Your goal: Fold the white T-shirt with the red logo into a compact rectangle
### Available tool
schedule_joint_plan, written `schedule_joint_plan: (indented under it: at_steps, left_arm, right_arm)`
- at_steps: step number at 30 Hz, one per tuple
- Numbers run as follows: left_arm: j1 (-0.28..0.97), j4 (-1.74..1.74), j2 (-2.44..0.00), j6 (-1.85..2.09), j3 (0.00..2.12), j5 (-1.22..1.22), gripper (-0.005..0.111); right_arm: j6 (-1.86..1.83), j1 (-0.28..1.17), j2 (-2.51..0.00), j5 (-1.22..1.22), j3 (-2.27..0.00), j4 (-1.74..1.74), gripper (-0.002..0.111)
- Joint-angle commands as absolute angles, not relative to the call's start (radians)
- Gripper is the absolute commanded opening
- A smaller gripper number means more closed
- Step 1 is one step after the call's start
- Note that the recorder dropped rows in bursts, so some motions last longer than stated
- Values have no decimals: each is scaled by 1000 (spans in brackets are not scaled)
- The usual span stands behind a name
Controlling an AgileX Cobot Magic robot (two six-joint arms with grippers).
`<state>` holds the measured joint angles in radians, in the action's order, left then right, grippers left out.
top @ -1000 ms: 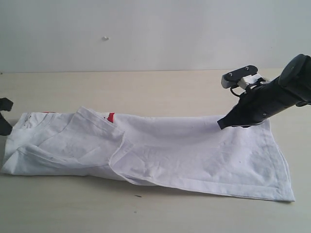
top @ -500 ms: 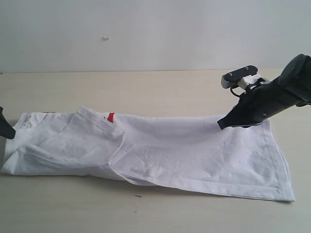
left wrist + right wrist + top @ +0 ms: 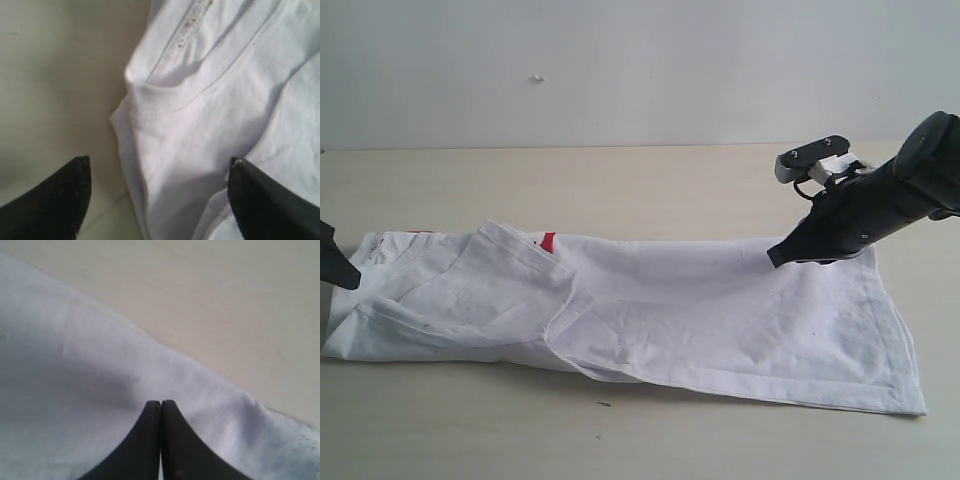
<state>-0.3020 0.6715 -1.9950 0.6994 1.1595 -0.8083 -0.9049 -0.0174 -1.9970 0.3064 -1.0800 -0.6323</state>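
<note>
The soft, light white cotton T-shirt (image 3: 720, 320) likely wants pinching at a seamed edge; over it the left gripper (image 3: 157, 197) gapes wide, while the right gripper (image 3: 161, 406) has its fingers pressed together.

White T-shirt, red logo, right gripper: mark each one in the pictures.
white T-shirt (image 3: 720, 320): exterior view, flat middle of the cloth.
red logo (image 3: 549, 241): exterior view, red strip showing past the folded flap.
right gripper (image 3: 161, 407): right wrist view, where the closed fingertips meet.

The white T-shirt (image 3: 720, 320) is soft, matt, creased cloth, the table (image 3: 620, 190) under it looks like smooth pale wood with a dull finish, and my right gripper (image 3: 160, 405) is smooth, matt black plastic.
</note>
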Motion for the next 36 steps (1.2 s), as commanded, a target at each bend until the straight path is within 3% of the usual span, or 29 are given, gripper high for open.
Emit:
schedule_joint_plan:
  at_steps: [1, 14, 29, 32, 35, 36]
  left_arm:
    - [-304, 714, -2026, 706, 1163, -795, 73]
    - [-291, 838, -2074, 873, 1163, -857, 73]
    - [-167, 835, -2155, 1002, 1163, -963, 72]
    - [-144, 798, -2155, 983, 1163, -959, 59]
    - [-129, 790, -2155, 983, 1163, -944, 29]
    - [-129, 790, -2155, 983, 1163, -941, 13]
  right_arm:
    - [-904, -23, -1990, 309, -1084, -636, 0]
    - [-904, -23, -1990, 309, -1084, -636, 0]
    - [-904, -23, -1990, 319, -1084, -636, 0]
    - [-904, -23, -1990, 320, -1084, -636, 0]
    - [-904, -23, -1990, 322, -1084, -636, 0]
    - [-904, -23, -1990, 322, -1084, -636, 0]
